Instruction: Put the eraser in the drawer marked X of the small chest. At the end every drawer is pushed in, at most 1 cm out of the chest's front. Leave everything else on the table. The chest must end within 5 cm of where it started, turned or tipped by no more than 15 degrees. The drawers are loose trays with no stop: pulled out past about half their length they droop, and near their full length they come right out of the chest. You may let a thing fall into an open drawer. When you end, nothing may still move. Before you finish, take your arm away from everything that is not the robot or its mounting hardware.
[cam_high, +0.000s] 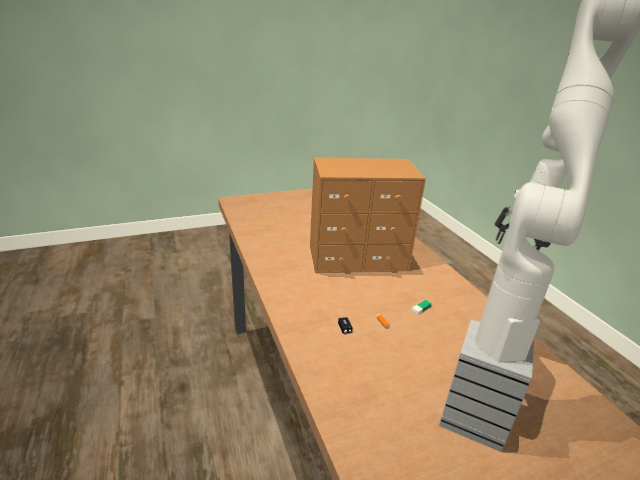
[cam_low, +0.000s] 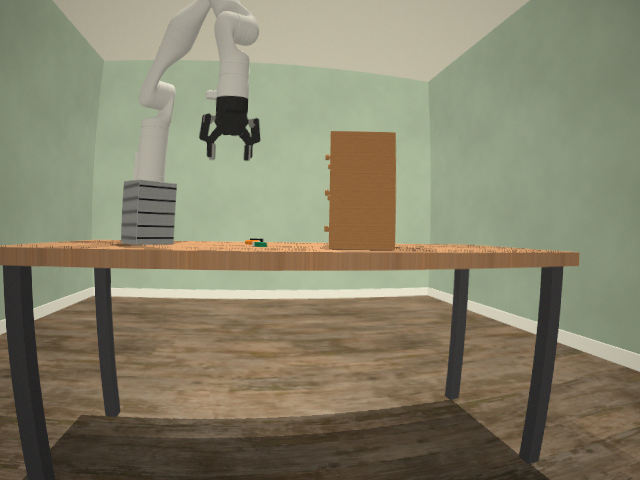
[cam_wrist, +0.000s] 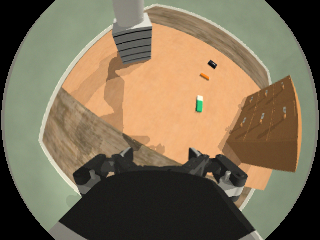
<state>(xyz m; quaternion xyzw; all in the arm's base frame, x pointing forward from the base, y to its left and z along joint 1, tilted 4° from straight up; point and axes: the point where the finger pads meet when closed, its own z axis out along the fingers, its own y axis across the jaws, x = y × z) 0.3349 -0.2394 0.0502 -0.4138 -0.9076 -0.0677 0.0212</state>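
The green and white eraser (cam_high: 423, 305) (cam_low: 260, 244) (cam_wrist: 199, 104) lies flat on the table in front of the chest. The small wooden chest (cam_high: 367, 167) (cam_low: 362, 191) (cam_wrist: 265, 152) stands upright. It has six drawers in two columns of three, each with a round knob and a white label. All drawers look pushed in. The letters are too small to read surely, so I cannot tell which drawer is X. My gripper (cam_low: 229, 151) (cam_wrist: 160, 154) is open and empty, pointing down high above the table. In the top view the arm partly hides it.
An orange stick-like object (cam_high: 383, 320) (cam_wrist: 205, 76) and a small black object (cam_high: 345, 325) (cam_wrist: 212, 64) lie beside the eraser on the table (cam_high: 372, 387) (cam_low: 289, 259). The arm's grey base block (cam_high: 485, 397) (cam_low: 156, 219) (cam_wrist: 134, 45) stands on the table, opposite the chest's drawer fronts.
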